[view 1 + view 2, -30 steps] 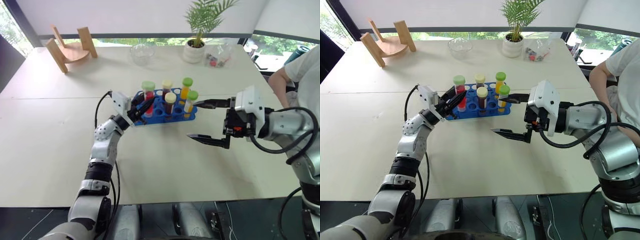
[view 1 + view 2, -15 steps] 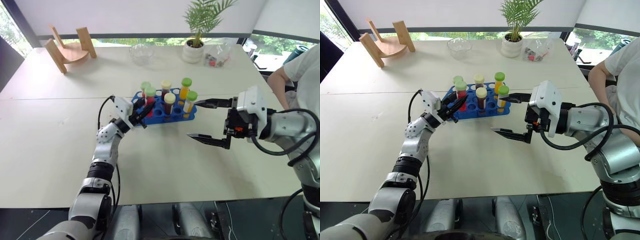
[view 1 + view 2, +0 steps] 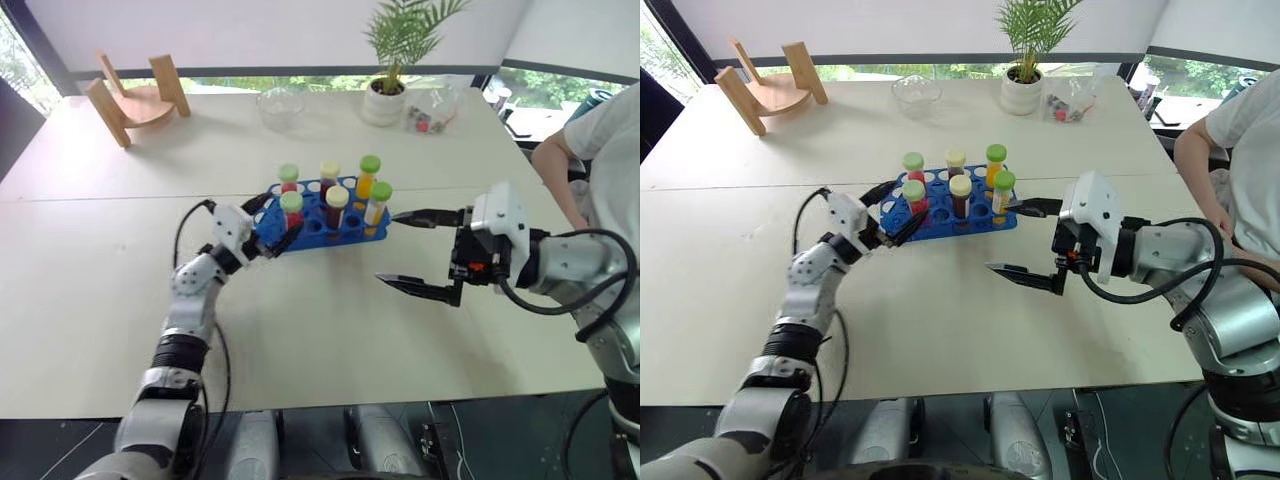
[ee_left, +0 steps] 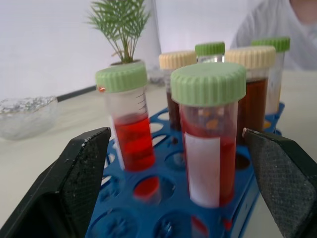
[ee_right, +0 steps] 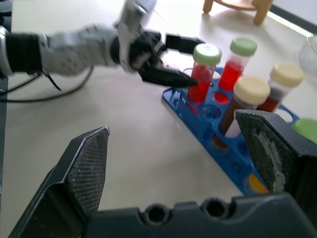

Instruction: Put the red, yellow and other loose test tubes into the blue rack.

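1. While the blue rack (image 3: 322,214) sits at frame centre on the white table (image 3: 120,270), six capped tubes stand upright in its holes.
2. Front-left red tube with green cap (image 3: 291,208) stands in the rack near the left gripper; second red tube with green cap (image 3: 288,178) is behind it.
3. Two dark tubes with cream caps (image 3: 337,205) stand mid-rack; two yellow tubes with green caps (image 3: 379,203) are at the right end.
4. Left gripper (image 3: 268,226), left of centre, fingers spread wide at the rack's left end, holding nothing; in the wrist view the front red tube stands between the fingers, touching neither.
5. Right gripper (image 3: 412,250), right of centre, wide open and empty, just right of the rack, apart from it.
6. Potted plant (image 3: 392,92), glass bowl (image 3: 283,105) and wooden stand (image 3: 140,95) along the top; a person's sleeve (image 3: 600,120) at the right edge.
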`<state>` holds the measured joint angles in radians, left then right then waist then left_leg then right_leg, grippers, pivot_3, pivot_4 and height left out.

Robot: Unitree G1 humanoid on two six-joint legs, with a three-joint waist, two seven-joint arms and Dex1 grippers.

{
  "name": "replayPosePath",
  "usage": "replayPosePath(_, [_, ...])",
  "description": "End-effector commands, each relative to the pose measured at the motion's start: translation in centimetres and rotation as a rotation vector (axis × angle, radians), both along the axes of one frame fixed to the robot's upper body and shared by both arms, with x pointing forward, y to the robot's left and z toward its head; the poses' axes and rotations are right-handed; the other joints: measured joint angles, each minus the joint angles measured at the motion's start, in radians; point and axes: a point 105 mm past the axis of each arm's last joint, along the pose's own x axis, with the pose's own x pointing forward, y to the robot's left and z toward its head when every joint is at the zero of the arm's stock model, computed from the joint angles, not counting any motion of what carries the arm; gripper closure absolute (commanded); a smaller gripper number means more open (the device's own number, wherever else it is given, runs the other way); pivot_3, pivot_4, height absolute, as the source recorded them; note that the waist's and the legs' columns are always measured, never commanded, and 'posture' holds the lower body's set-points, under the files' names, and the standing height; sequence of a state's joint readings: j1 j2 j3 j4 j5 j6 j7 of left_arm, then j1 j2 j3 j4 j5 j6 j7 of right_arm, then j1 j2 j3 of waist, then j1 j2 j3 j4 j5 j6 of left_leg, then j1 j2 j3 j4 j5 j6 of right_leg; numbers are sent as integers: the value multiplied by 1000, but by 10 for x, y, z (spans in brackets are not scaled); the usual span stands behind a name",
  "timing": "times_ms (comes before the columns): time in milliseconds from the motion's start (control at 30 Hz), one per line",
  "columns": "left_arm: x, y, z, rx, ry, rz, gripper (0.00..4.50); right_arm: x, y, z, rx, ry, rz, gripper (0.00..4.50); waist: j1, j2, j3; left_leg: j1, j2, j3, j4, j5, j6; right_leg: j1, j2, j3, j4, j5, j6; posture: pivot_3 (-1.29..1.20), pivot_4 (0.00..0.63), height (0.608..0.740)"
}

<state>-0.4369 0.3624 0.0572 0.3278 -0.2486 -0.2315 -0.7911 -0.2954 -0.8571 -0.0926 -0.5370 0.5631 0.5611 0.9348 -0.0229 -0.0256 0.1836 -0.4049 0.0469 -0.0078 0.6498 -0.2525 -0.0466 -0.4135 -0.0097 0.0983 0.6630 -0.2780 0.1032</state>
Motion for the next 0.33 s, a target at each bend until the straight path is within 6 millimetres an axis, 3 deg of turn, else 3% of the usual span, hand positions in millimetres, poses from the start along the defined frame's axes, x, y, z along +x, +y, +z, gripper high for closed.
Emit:
replayPosePath(33, [-25,17,32,-16,47,-20,19,-4,-8,6,8,-25,-40,0,1,0,0,0,0,0,0,0,0,0,0,0,0,0,0,0,150,740])
replayPosePath(200, [-73,29,27,29,211,-28,19,-2,-19,-5,29,9,-108,0,4,0,0,0,0,1,0,0,0,1,-2,0,-1,0,0,0,150,740])
replayPosePath(333, [-89,34,21,35,309,-10,19,5,-25,-8,44,17,-146,0,6,0,0,1,0,1,1,0,0,1,-1,0,-1,-2,-3,0,150,740])
